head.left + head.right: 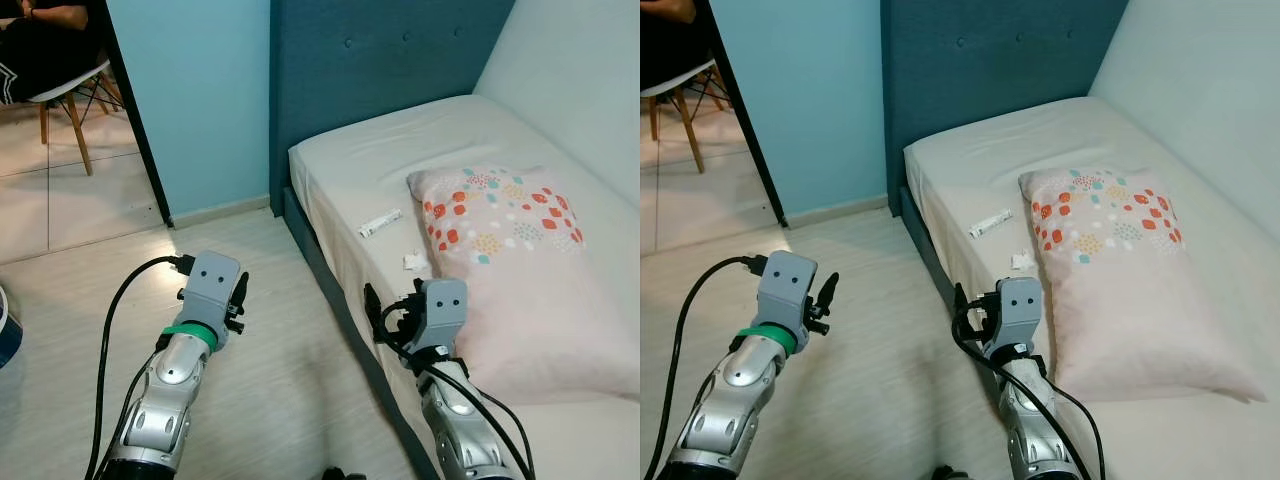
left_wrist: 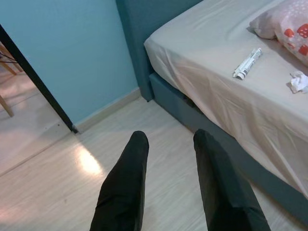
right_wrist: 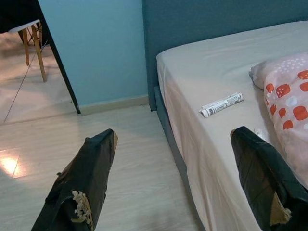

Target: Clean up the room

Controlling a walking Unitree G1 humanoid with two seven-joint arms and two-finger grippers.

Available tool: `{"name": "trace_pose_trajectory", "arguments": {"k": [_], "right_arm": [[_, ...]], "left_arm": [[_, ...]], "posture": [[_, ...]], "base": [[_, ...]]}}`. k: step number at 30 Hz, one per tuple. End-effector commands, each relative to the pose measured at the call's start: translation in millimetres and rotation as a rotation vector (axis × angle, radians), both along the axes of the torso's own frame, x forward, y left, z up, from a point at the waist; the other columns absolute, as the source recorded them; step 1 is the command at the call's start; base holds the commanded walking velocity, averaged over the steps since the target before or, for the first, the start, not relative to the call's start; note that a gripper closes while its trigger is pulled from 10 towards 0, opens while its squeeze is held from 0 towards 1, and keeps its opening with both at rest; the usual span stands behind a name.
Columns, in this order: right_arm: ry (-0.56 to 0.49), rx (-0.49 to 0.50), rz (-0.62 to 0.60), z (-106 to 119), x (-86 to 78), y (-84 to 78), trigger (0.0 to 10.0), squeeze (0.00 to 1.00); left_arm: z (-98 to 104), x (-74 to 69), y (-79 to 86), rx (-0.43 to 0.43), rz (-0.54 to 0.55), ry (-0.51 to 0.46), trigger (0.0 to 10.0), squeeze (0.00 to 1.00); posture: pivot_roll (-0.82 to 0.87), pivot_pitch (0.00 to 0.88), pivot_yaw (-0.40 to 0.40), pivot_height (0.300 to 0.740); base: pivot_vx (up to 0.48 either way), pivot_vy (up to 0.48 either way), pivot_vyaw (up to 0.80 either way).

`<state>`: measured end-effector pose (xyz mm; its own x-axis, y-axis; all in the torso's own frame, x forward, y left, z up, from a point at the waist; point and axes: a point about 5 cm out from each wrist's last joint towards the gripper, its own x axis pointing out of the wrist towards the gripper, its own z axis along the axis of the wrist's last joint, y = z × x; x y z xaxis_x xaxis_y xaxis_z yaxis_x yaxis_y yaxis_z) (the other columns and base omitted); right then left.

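Observation:
A small white printed tube (image 1: 380,223) lies on the beige bed sheet (image 1: 340,170), left of a pillow (image 1: 500,215) with coloured dots. A crumpled white tissue (image 1: 414,261) sits by the pillow's left edge. My right gripper (image 1: 375,305) hovers at the bed's side edge, short of the tissue, its fingers (image 3: 91,178) spread wide open and holding nothing. The tube (image 3: 221,104) lies ahead of it. My left gripper (image 1: 238,295) is over the wooden floor, left of the bed, open and holding nothing, its fingers (image 2: 130,183) pointing toward the wall corner.
A dark blue headboard (image 1: 380,60) and a light blue wall (image 1: 190,100) stand behind. A doorway on the left opens onto a tiled room, where a person sits on a white chair (image 1: 60,85). A blue-and-white object (image 1: 8,335) sits at the left edge of the floor.

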<state>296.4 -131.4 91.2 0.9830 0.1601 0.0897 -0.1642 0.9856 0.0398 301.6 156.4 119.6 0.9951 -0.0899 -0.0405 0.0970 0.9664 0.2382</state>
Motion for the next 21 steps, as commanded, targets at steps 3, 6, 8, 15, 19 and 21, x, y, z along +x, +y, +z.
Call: {"name": "trace_pose_trajectory", "arguments": {"k": [3,6,8,15,19,21], "right_arm": [[0.017,-0.007,-0.006,-3.9,-1.5,-3.7,10.0,0.00],[0.018,-0.007,-0.024,-5.8,-6.0,-8.3,10.0,0.00],[0.019,-0.007,-0.027,-6.5,-7.1,-8.8,10.0,0.00],[0.021,-0.007,-0.026,-6.5,-8.8,-9.9,10.0,0.00],[0.020,-0.007,-0.020,-5.4,-7.7,-9.8,10.0,0.00],[0.020,-0.007,-0.019,-5.2,-7.7,-9.7,10.0,0.00]], "left_arm": [[-4.4,-1.5,-3.3,-0.003,-0.007,0.022,10.0,0.00],[-6.2,-2.3,-3.5,0.001,-0.008,0.028,10.0,0.00],[-6.7,-2.5,-3.3,0.003,-0.009,0.030,10.0,0.00],[-8.5,-1.3,-1.2,0.005,-0.001,0.037,10.0,0.00],[-11.5,-2.5,1.4,-0.001,-0.004,0.061,10.0,0.00],[-12.6,-3.0,2.0,-0.006,-0.006,0.071,10.0,0.00]], "posture": [[0.12,0.132,-0.028,0.740],[0.10,0.137,-0.020,0.740],[0.10,0.137,-0.020,0.740],[0.08,0.143,-0.024,0.740],[0.08,0.146,-0.024,0.740],[0.08,0.146,-0.024,0.740]], "base": [[0.000,0.000,0.00],[0.000,0.000,0.00],[0.000,0.000,0.00],[0.000,0.000,0.00],[0.000,0.000,0.00],[0.000,0.000,0.00]]}}
